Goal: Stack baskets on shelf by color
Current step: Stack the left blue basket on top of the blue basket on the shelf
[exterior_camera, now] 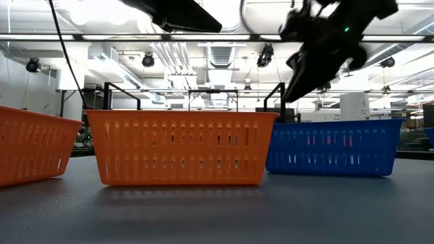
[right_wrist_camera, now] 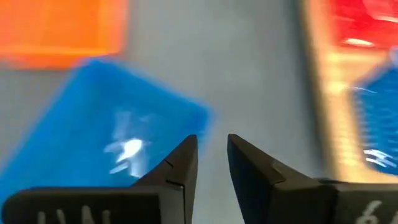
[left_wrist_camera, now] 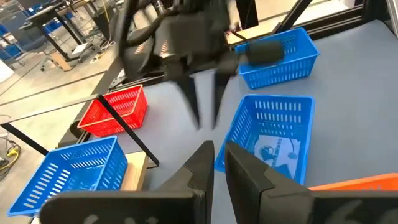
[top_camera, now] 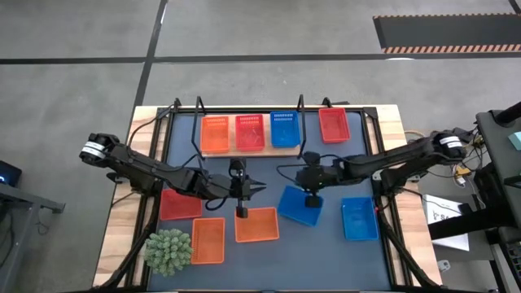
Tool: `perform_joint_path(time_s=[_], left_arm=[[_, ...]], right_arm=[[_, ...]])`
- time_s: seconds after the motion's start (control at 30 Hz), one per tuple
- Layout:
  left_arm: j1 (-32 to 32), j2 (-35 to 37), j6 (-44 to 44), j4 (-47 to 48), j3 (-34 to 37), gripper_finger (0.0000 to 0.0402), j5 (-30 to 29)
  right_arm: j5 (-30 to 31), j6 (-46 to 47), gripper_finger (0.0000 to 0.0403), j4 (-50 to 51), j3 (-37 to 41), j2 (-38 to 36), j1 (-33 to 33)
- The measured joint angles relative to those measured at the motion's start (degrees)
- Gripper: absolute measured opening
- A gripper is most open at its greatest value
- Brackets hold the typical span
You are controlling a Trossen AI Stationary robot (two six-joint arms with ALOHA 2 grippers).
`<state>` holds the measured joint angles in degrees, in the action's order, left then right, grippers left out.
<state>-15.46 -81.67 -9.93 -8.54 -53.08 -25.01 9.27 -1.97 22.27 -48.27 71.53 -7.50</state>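
On the worktop's left, the closed, empty left tool (top_camera: 242, 211) hangs over an orange basket (top_camera: 256, 225). The shelf (top_camera: 244, 150), partly hidden by baskets, lies behind. The right tool (top_camera: 312, 200), fingers slightly parted and empty, hovers over a tilted blue basket (top_camera: 300, 206).

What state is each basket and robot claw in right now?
Shelf: holds an orange, a red and a blue basket side by side.
Red basket: on the mat beside the shelf.
Tilted blue basket: on the mat, under the right gripper.
Right gripper: fingers a little apart, holding nothing.
Left gripper: shut, empty, above an orange basket.
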Motion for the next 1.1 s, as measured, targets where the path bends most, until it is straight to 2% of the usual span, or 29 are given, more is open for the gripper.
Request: perform_joint_path(time_s=[0.1,0.17,0.23,0.37,0.47,0.63,0.83,0.97,1.1], left_arm=[[0.0,0.0,0.02,0.0,0.0,0.0022,-0.01],[0.0,0.0,0.02,-0.02,0.0,0.0022,0.0],[0.0,0.0,0.02,-0.02,0.0,0.0022,0.01],[0.02,0.0,0.01,-0.17,0.0,0.0022,0.01],[0.02,0.0,-1.08,-0.4,0.02,0.0022,0.01],[0.09,0.0,-1.56,-0.55,0.02,0.0022,0.01],[0.09,0.0,-2.53,-1.53,0.02,0.0022,0.01],[0.09,-0.02,-3.03,-1.55,0.02,0.0022,0.01],[0.09,-0.02,-3.06,-1.53,0.02,0.0022,0.02]], right_arm=[[-15.01,-4.25,0.009,3.57,0.0,-4.12,-1.26],[-19.35,-4.93,0.0093,4.52,0.0,-6.12,-3.71],[-18.64,-4.69,0.0093,5.47,0.0,-7.31,-7.05],[-10.05,-3.12,0.0096,8.3,0.0,-6.93,-14.29],[-6.95,-0.51,0.0107,11.14,0.02,-5.05,-17.49],[-4.74,2.73,0.0137,17.06,0.06,-0.22,-18.13],[-4.63,1.03,0.0163,17.33,-0.07,5.05,-18.1],[-4.58,-0.65,0.0164,17.32,-1.47,8.25,-18.0],[-4.63,-2.86,0.0141,17.33,-3.72,11.32,-18.0]])
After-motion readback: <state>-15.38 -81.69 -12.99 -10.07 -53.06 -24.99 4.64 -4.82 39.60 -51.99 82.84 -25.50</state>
